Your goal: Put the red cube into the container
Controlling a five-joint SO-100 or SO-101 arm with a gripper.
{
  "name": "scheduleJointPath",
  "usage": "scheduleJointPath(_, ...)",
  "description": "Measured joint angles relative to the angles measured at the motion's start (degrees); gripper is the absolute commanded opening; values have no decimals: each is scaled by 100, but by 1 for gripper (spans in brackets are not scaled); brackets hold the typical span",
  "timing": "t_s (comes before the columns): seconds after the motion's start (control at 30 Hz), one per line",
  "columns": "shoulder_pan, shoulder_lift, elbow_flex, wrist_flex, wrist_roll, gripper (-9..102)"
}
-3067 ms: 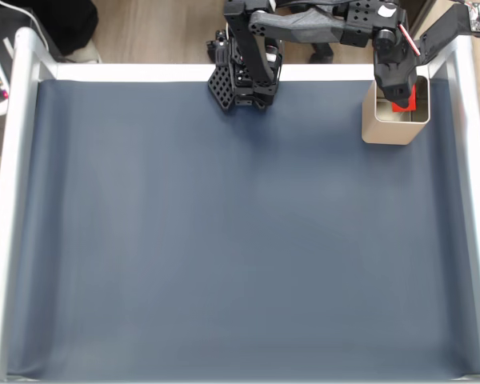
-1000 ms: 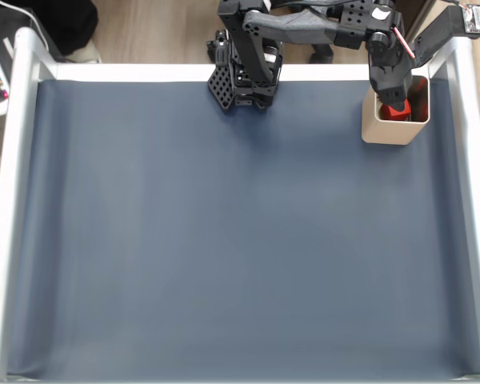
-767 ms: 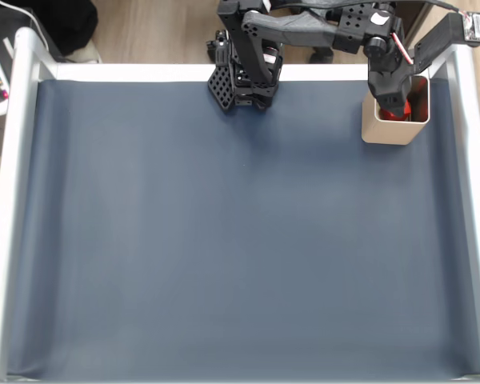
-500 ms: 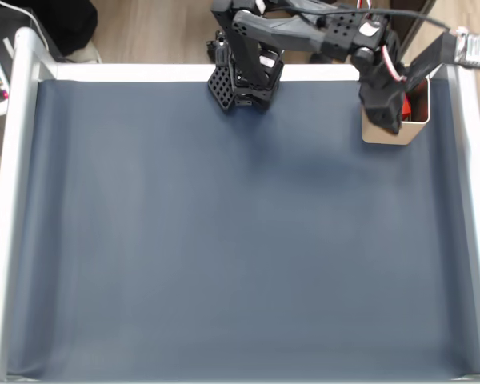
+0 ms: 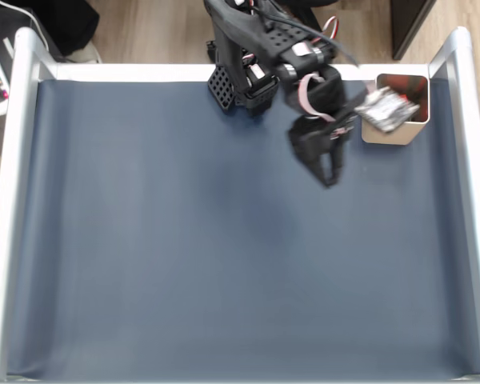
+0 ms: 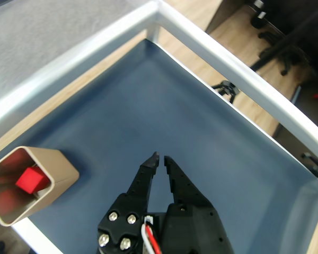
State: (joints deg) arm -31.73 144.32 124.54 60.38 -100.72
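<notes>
In the wrist view the gripper (image 6: 160, 157) holds nothing, its tips drawn to a narrow slit, hanging over bare blue mat (image 6: 148, 100). The container (image 6: 26, 182) stands well off to its lower left there, apart from the fingers, and the red cube (image 6: 32, 179) sits inside it; by my reading the task is done

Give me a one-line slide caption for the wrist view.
Red cube resting inside the container, with the empty gripper nearly closed over the dark blue mat.
</notes>
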Motion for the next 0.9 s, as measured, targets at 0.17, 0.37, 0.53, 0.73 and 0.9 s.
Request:
scheduleJointPath(0.17,1160,879,791,-211,-26,0)
scheduleJointPath(0.37,2004,2021,1898,-809,211,0)
scheduleJointPath(0.53,2399,2909,2944,-1283,536,0)
scheduleJointPath(0.73,2461,3814,3990,-1608,1055,0)
scheduleJointPath(0.9,2461,4254,4649,-1635,1134,0)
